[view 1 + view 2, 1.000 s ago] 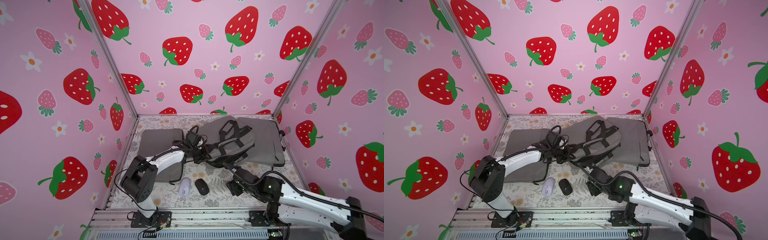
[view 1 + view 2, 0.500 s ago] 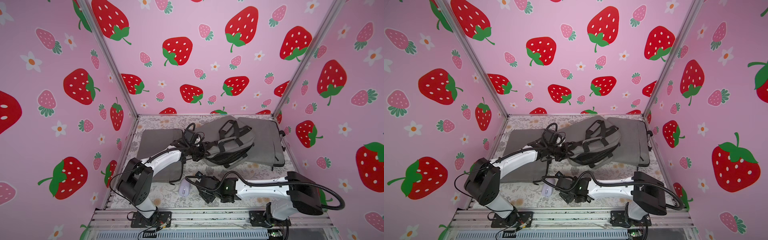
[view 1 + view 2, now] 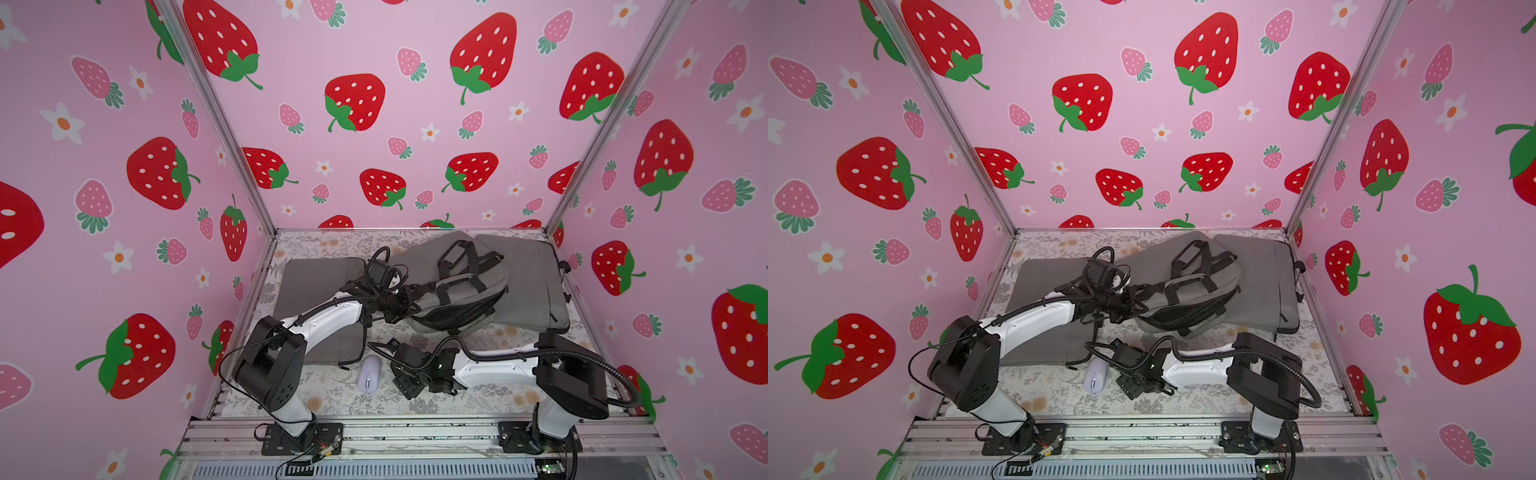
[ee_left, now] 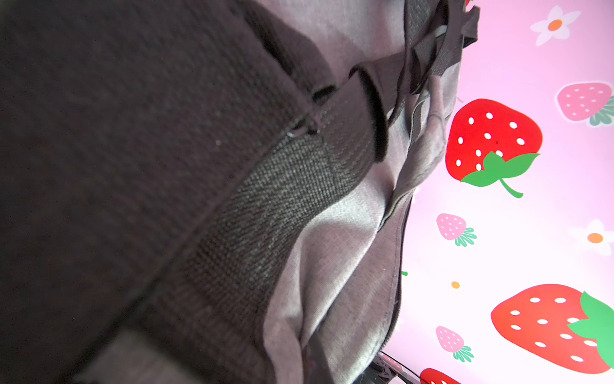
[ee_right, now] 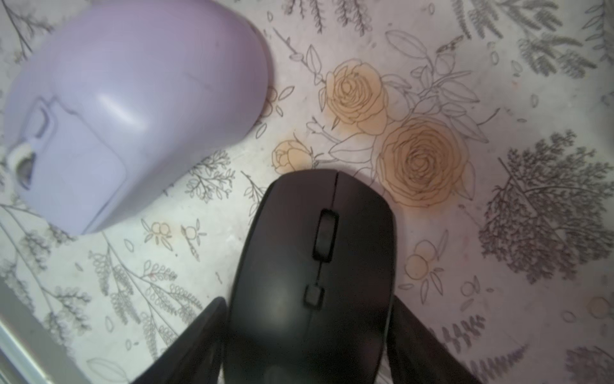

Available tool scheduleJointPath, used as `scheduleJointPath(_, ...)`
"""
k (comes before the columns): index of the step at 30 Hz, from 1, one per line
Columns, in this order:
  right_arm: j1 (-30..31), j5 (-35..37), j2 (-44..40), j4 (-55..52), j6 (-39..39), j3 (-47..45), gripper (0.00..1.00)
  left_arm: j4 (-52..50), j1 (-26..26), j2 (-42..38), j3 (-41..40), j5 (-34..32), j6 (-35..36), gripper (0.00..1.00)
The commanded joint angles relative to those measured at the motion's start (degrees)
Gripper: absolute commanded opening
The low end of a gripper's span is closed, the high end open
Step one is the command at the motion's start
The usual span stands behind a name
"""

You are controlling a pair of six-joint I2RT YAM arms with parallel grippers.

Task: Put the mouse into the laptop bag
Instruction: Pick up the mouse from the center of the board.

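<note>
Right gripper (image 5: 307,309): my jaws stand wide, pressed to both sides of the black mouse (image 5: 315,252), which lies on the table (image 5: 498,99) at lower centre of the wrist view, beside a lilac mouse (image 3: 369,373). Left gripper (image 3: 395,309): my jaws are pinched shut on the laptop bag (image 3: 461,291) edge, mid-frame in a top view.

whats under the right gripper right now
The black mouse lies under the right gripper on the floral mat, with a finger on either side. In both top views the gripper covers it; whether the fingers press it is unclear.
</note>
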Motion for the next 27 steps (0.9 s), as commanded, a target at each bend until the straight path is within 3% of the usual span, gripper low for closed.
scheduleJointPath(1, -2.2, -2.0, 0.0, 2.5, 0.1, -1.5, 0.66, 3.0, 0.1, -2.9, 0.1, 1.6, -0.4, 0.00)
scheduleJointPath(3, -2.7, -2.2, -1.5, 2.8, -0.2, -2.3, 0.58, 3.0, 0.1, -3.0, 0.0, 1.8, -0.4, 0.00)
scheduleJointPath(7, -3.3, -0.7, -7.5, 0.3, 0.2, -4.8, 0.56, 3.0, 0.1, -2.3, 0.1, 2.4, -0.2, 0.00)
scheduleJointPath(16, -4.9, 12.4, -36.0, -15.9, 4.8, -13.1, 0.55, 4.7, 0.0, -2.3, -0.5, 3.1, -0.7, 0.00)
scheduleJointPath(22, -18.7, 3.4, -49.0, -16.7, 2.1, -17.1, 0.58, 4.1, -0.9, -2.7, -0.2, 3.3, -0.2, 0.00)
scheduleJointPath(27, -28.7, -6.0, -43.5, -12.1, -2.9, -14.9, 0.57, 4.4, -1.9, -2.8, -0.1, 3.3, -0.4, 0.00)
